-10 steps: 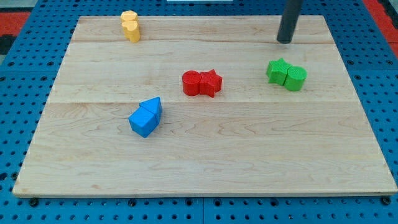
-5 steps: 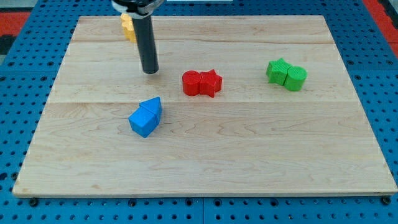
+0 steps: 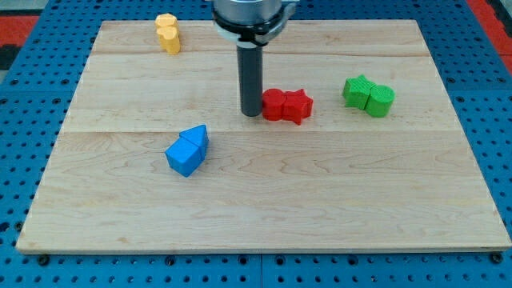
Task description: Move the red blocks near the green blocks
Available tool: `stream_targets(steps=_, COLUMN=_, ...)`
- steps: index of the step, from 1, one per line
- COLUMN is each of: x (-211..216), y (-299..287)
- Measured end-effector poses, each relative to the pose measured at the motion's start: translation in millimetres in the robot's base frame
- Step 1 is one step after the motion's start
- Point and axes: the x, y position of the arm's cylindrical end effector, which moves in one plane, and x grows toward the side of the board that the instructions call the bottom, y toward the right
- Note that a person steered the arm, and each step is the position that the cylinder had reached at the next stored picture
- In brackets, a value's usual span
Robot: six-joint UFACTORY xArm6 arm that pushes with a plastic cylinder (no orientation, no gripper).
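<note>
My tip (image 3: 251, 113) touches the red blocks (image 3: 286, 106) on their view-left side, mid bench (image 3: 320, 200). Green blocks (image 3: 369, 95) sit apart to the view's right. No fingers on this rod. Blue blocks (image 3: 188, 150) lower left, yellow blocks (image 3: 168, 33), shapes unclear, top left.

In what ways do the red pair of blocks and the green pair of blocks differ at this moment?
My tip stands against the view's left side of the red pair; the green pair stands apart from it. Red sits near the board's middle, green toward the view's right. Each pair joins a star and a cylinder.
</note>
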Motion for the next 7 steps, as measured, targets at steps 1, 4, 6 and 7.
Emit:
stream_targets(steps=1, x=0, y=10)
stream_targets(steps=4, x=-19, y=2)
stream_targets(steps=6, x=-31, y=29)
stream_targets(steps=7, x=-26, y=60)
